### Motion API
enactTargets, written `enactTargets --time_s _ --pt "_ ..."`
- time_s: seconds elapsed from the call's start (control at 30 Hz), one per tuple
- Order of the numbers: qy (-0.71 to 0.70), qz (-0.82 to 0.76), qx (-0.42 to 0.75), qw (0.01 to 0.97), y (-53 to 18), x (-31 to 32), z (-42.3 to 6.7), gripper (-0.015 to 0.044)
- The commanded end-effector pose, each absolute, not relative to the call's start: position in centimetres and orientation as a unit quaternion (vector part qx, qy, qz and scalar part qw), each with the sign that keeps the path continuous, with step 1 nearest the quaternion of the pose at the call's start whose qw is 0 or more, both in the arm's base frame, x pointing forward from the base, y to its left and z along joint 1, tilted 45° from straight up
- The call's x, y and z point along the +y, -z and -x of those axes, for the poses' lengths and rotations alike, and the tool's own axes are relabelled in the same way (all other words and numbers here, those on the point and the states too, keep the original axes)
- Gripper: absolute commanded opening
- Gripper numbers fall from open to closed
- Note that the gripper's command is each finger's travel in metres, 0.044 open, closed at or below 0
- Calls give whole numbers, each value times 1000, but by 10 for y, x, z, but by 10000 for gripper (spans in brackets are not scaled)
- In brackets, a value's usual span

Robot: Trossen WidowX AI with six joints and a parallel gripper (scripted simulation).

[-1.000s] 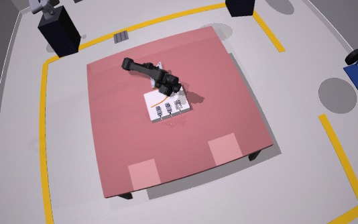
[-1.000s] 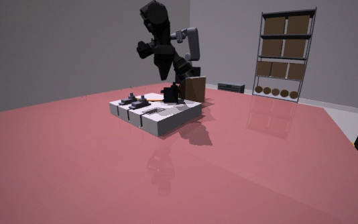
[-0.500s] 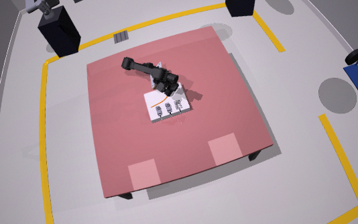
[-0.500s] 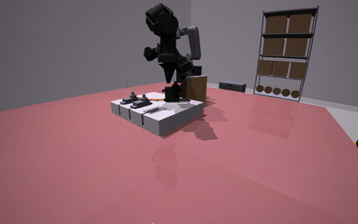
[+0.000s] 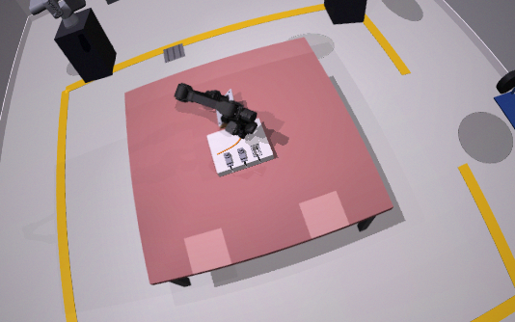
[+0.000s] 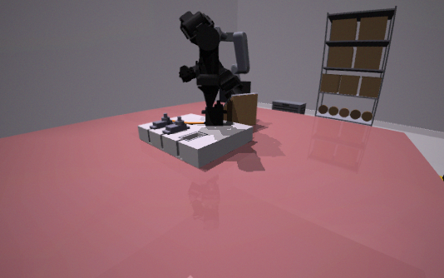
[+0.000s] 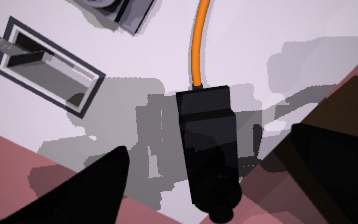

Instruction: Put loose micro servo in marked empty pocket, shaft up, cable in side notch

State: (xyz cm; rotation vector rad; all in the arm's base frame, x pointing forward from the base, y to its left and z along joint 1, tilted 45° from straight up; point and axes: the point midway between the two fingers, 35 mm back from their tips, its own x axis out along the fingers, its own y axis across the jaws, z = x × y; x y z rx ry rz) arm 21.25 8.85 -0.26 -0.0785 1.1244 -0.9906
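- Two seated servos [image 6: 170, 124] fill the deck's [image 6: 216, 146] left pockets.
- The marked empty pocket [image 7: 50, 67] lies next to them, near the deck's edge.
- The loose servo [image 7: 207, 145] stands on the deck's rear part, well apart from the pocket, its orange cable [image 7: 197, 45] curving away across the deck.
- The jaws hang wide open astride the servo, gripping nothing.
- The pink worktop [image 6: 125, 208] carries the deck.

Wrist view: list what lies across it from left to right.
Dark-framed rectangular empty pocket in the white deck → left black finger of the open hand → black micro servo with its orange cable running up from it → right black finger.
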Motion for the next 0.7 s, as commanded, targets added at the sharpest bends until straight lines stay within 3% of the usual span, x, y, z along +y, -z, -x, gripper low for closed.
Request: enactTargets --time_s 0.0,0.1,0.5,0.67 --pt "451 40 510 731 7 82 -213 440" --pt "451 40 510 731 9 81 -213 440" --pt "451 40 510 731 9 81 -213 125" --pt "451 40 510 731 9 81 -213 92"
